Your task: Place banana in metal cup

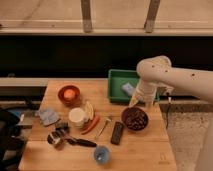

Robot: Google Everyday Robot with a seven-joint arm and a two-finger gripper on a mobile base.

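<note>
One white arm is seen reaching in from the right edge of the frame. Its claw point(135, 102) is held right of centre, over the front edge of the green tray point(116, 82) and just behind the dark bowl point(134, 120). The claw is partly open.

The banana point(89, 110) is laid on the wooden surface point(145, 150) left of centre, just beside the right side of the white cup point(77, 117), with the carrot point(91, 124) directly below it. The metal cup point(54, 138) is found in the lower left of the surface, below and left of the white cup, well apart from the claw. A black-handled tool point(81, 142) is laid just to its right.

An orange bowl point(69, 94) is set at the upper left of the surface, a blue cup point(101, 154) near the bottom edge, and a black bar point(117, 133) between the carrot and the dark bowl.
</note>
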